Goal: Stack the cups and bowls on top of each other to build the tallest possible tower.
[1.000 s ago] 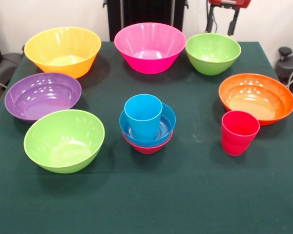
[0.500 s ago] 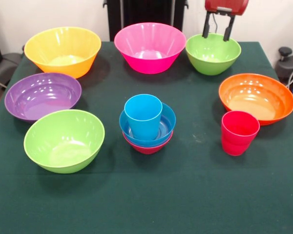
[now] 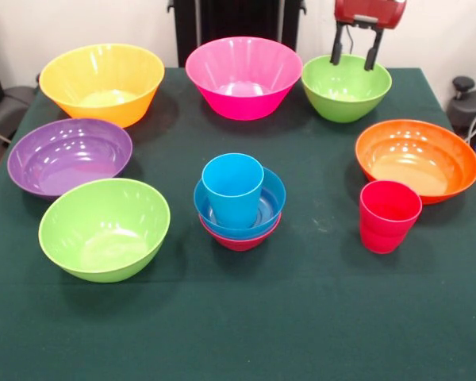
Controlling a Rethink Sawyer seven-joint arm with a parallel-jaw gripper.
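Dark green cloth-covered table holding glossy plastic bowls and cups, with the red robot gripper hanging at the upper right of the frame.

Along the top stand the large yellow-orange round bowl at upper left, the large pink round bowl at top centre and a lime green round bowl to its right; the gripper's two dark fingers are spread apart, gripping nothing, over that green bowl's far rim. Mid-right sits the orange round bowl, mid-left the purple round bowl, and just below it a second lime green bowl. At centre is the tower: the light blue tapered cup upright inside the small blue bowl, nested in the small red bowl. Just below the orange bowl, the red-pink tapered cup stands upright.
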